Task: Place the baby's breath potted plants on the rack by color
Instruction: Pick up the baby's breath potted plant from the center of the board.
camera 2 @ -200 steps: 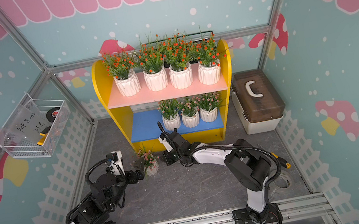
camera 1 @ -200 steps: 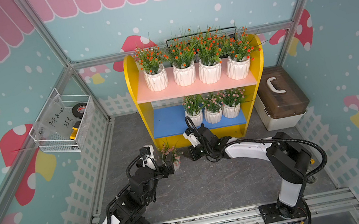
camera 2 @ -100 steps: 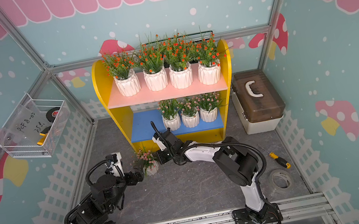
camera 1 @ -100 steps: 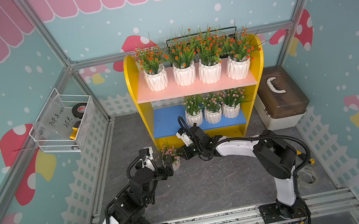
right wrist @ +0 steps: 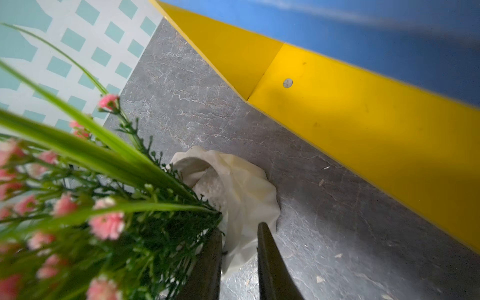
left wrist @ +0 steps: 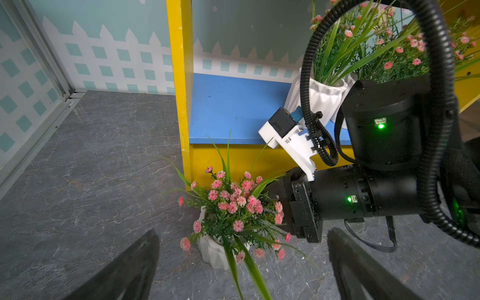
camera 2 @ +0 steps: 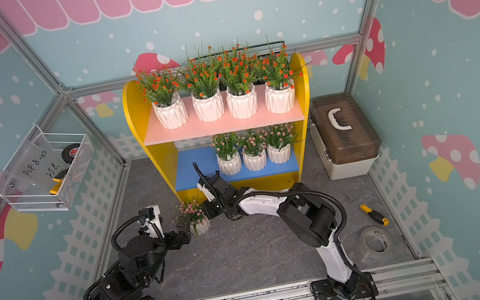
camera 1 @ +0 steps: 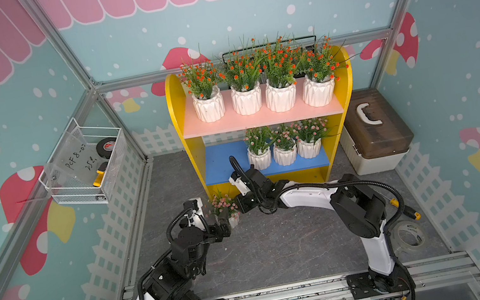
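Closing on the pink plant (right wrist: pixel 241 187) by the near wall of its pot with the right hand (right wrist: pixel 238 230), as far as the right wrist view shows: one finger down inside the rim among the stems, one outside, drawn close with white wall filling the gap. Stands on the table (camera 1: pixel 282 243), just in front of the rack (camera 1: pixel 181 127) at the foot of its left yellow panel, pot about upright, sprigs pointing up. Comes at it from the robot's right, leaving the path toward the rack unblocked. Needs to travel back and up from there onto the bare stretch of the blue shelf (camera 1: pixel 224 163), left of the three pink plants (camera 1: pixel 283 149) standing in a row. Hovers just beside the pot on the opposite side with the left hand (camera 1: pixel 224 223), spread wide and gripping nothing. Probably calls for a straight lift first, to clear the shelf's front edge.
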### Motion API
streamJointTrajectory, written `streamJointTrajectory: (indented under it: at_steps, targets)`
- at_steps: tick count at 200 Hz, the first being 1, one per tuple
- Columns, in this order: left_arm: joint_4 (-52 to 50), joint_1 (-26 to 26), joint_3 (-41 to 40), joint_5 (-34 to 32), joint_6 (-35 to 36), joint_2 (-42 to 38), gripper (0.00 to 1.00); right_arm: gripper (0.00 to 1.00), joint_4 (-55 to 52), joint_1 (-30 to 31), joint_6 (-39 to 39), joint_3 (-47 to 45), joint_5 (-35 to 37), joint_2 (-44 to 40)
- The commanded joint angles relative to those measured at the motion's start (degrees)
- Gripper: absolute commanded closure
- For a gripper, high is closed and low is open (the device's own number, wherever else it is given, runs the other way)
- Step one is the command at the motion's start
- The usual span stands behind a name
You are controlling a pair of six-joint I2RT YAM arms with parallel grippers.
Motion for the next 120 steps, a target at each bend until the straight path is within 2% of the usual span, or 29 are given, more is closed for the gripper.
streamJointTrajectory:
  at_steps: [1,120]
  targets:
    - [-1.3,-0.2,0.6,-0.7,-1.2,-0.8,0.01,0.78,-4.6,1.1,-0.5,2.1,3.4,2.4]
    - [-1.3,-0.2,0.6,0.3,-1.4,-1.0,0.01,0.79,-13.5,2.4,-2.4,9.9,7.4,7.3]
